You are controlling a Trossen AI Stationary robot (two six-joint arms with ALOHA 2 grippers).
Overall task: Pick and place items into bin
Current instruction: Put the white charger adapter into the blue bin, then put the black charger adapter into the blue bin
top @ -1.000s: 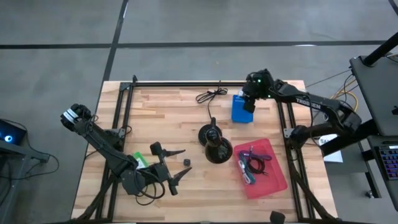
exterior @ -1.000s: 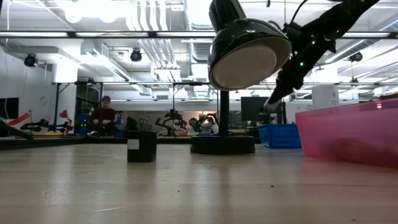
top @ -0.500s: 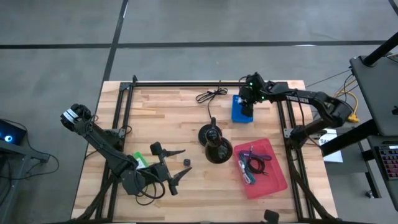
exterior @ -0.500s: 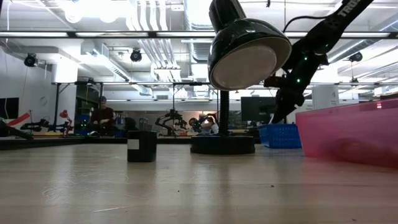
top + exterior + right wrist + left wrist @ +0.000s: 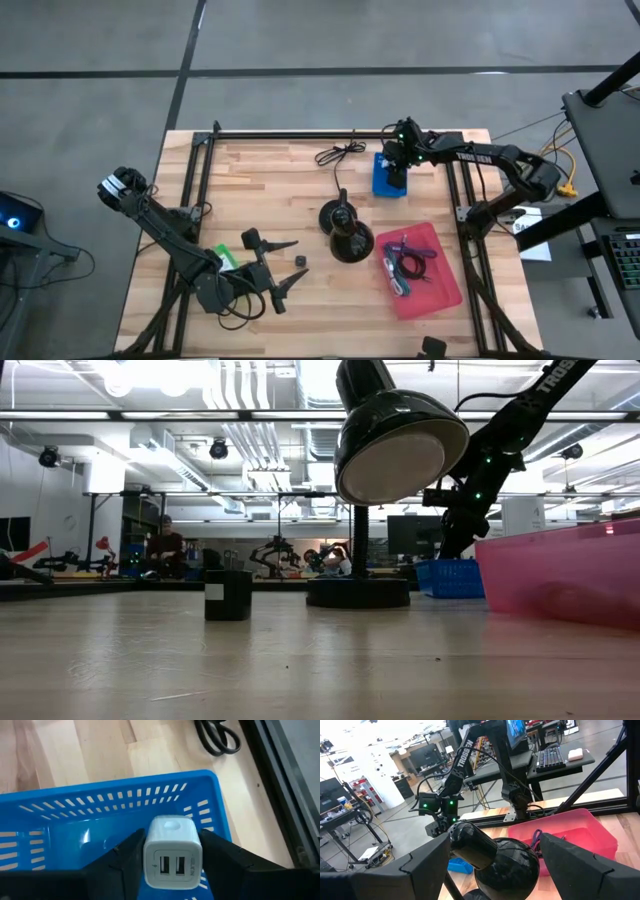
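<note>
The right wrist view shows a white two-port USB charger block [image 5: 173,851] sitting between the right gripper's [image 5: 172,855] dark fingers, directly over the blue slotted basket [image 5: 60,810]. The fingers flank the block closely, but whether they press on it or have already let go cannot be told from here. In the high view the right gripper [image 5: 398,172] hangs over that blue basket [image 5: 383,187] near the table's far edge, with a coiled black cable [image 5: 338,153] lying on the wood just beside it. One risk is that the block hangs on one finger as the jaws part and tips out over the basket's rim. Another is that the light basket gets nudged if the fingers drop lower. The left gripper [image 5: 282,264] hangs partly open and empty near the table's front, close to a small black cube [image 5: 299,260]. The red bin [image 5: 440,290] already holds bundled cables.
</note>
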